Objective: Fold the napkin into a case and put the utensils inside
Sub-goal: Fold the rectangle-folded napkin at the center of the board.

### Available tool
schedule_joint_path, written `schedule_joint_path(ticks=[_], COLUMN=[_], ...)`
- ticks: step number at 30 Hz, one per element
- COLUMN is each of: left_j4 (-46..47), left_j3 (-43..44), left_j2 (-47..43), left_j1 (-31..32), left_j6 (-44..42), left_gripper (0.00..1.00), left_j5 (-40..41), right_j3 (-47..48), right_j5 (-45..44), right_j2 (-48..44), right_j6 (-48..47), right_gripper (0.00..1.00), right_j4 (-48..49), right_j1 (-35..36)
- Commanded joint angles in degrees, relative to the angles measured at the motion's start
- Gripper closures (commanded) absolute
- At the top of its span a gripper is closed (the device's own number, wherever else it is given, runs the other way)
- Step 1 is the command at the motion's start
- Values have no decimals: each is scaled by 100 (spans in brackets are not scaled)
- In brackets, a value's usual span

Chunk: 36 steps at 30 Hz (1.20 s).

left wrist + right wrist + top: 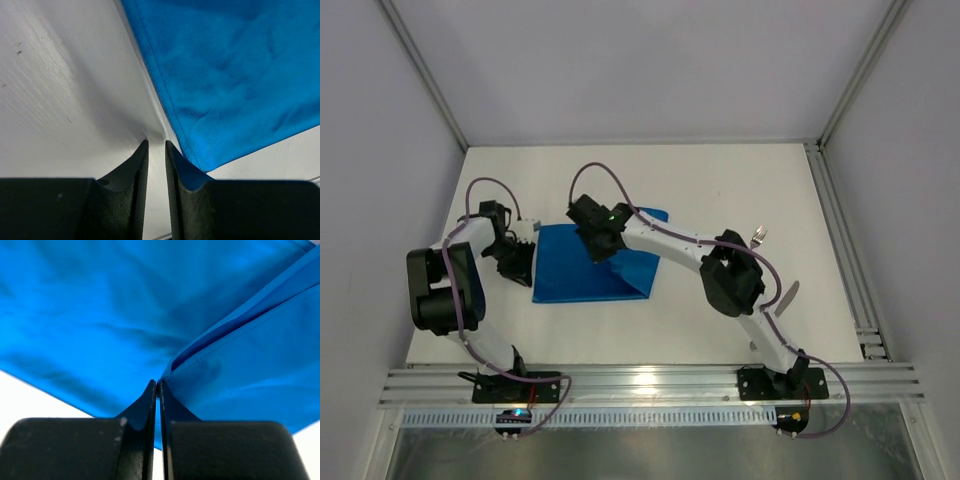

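Note:
The bright blue napkin (575,275) lies flat left of the table's middle, with a layer folded over on its right side. My right gripper (600,245) is raised a little above it, and in the right wrist view this gripper (157,382) is shut, its tips pinching the edge of the folded layer of napkin (240,365). My left gripper (525,262) sits at the cloth's left edge. Seen from its wrist, the left gripper (156,142) has its jaws a narrow gap apart over bare table, the napkin (240,75) just beside its right finger. The utensils, a fork (757,237) and a second silver piece (787,297), lie to the right.
The white table (720,185) is walled on three sides by plain panels. A metal rail (845,250) runs along its right edge, and another crosses the near edge at the arm bases. The right arm's elbow hangs close to the fork.

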State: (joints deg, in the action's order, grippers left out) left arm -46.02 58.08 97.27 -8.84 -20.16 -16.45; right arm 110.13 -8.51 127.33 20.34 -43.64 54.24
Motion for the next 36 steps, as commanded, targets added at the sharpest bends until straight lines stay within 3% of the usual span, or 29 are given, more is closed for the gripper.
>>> schedule_joint_path(ticks=[1,22,36], left_j4=[67,40,14], left_j3=[-104,-52,-34], left_j2=[81,319,117], left_j1=[-118,-127,-223], left_j6=[-110,-155,-190], left_gripper=[79,99,92], left_j5=[-113,-351,-87], right_j3=[790,958,888], right_j5=[358,1827,2082], right_j2=[292,776,1154], right_j6=[-372,-637,-30], right_gripper=[96,96,96], right_j4=[100,2192,2720], right_j1=[315,1045,1028])
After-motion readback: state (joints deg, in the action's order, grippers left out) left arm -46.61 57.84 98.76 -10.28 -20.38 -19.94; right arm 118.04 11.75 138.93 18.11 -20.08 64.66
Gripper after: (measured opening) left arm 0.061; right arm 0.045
